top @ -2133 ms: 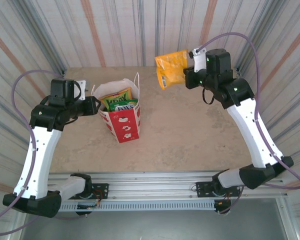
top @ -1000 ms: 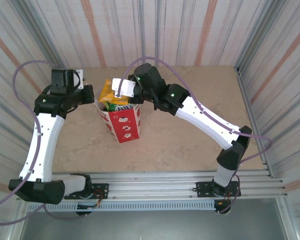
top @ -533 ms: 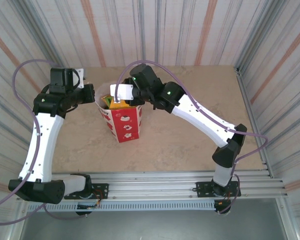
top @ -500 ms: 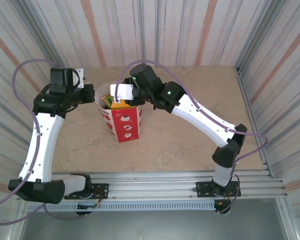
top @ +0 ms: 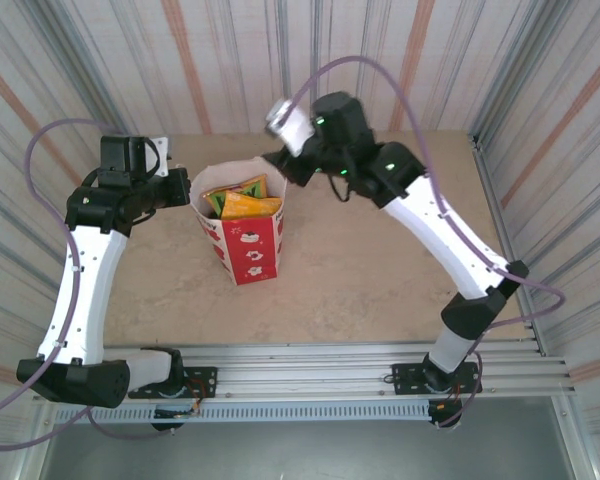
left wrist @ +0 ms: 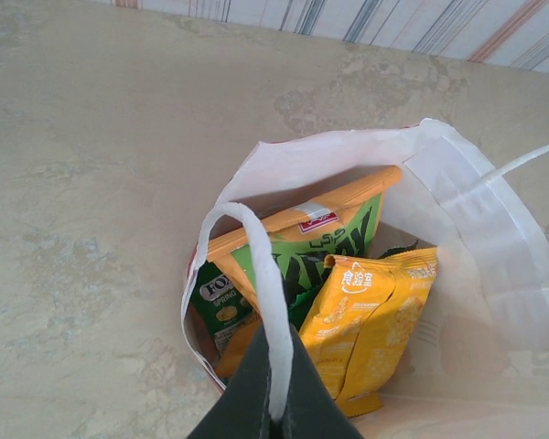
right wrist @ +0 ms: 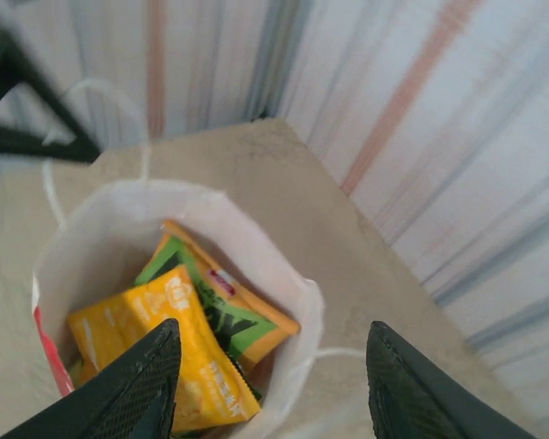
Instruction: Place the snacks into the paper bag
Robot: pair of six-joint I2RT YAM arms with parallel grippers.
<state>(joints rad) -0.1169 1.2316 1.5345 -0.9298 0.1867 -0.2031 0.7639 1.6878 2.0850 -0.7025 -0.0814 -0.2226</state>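
Observation:
The paper bag [top: 248, 252] stands upright left of the table's middle, red below and white at the rim [left wrist: 459, 187]. Snacks lie inside it: a yellow packet [left wrist: 377, 318] on top, a green and orange packet [left wrist: 322, 249] behind it, and a dark green packet [left wrist: 214, 307] at the side. The same yellow packet [right wrist: 154, 340] and green packet [right wrist: 231, 313] lie in the bag below my right gripper. My left gripper [left wrist: 276, 408] is shut on the bag's thin white handle [left wrist: 262, 274] at its left side [top: 183, 193]. My right gripper [right wrist: 276, 386] hangs open and empty above the bag's back right rim [top: 288, 168].
Striped corrugated walls [top: 380, 60] close in the beige table [top: 380, 250] on three sides. The second white handle [right wrist: 101, 87] arches over the bag's far rim. A metal rail [top: 310, 380] with the arm bases runs along the near edge.
My right gripper opened and let the yellow packet drop into the bag, then lifted up and back to the right. The left gripper closed on the handle.

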